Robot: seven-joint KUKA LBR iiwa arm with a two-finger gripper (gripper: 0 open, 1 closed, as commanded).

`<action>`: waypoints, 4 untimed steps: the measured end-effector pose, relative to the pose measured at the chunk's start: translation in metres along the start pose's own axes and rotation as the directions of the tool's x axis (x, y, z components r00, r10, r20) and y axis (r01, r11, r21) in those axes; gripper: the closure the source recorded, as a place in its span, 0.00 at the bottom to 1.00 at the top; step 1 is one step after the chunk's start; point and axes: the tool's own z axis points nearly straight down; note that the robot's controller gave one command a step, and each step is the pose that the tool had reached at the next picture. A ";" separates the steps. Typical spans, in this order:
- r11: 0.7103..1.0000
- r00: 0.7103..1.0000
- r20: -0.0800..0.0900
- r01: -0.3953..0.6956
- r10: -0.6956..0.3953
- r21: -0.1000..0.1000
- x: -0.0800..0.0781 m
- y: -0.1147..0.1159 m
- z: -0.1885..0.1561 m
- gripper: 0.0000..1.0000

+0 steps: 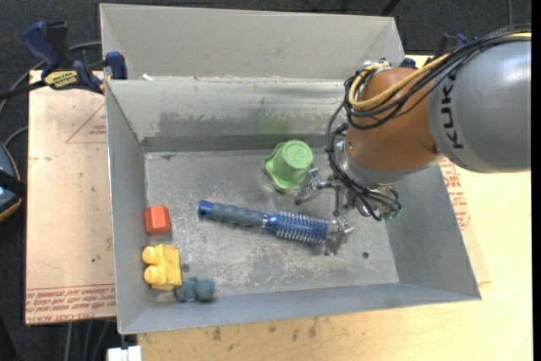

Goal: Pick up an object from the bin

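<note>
I'd want the jaws squarely across the blue brush point(262, 221), low in the middle of the bin, before they close. Its smooth handle points left and its ribbed bristle head right, just below a green cup point(290, 163). The gripper point(326, 211) hangs over that head, fingers apart.

A grey arm point(499, 110) lettered KUKA, orange wrist cover point(393, 131), looped black-and-yellow cables point(397, 84).

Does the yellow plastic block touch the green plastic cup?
No, the yellow plastic block lies at the lower left, well apart from the green plastic cup near the middle.
</note>
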 end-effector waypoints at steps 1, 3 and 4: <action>1.000 1.000 0.007 -0.006 0.006 0.002 0.002 0.001 0.031 0.00; 1.000 1.000 0.006 -0.006 0.006 0.003 -0.002 0.000 0.026 1.00; 1.000 1.000 0.001 -0.007 0.007 0.001 -0.003 0.000 0.025 1.00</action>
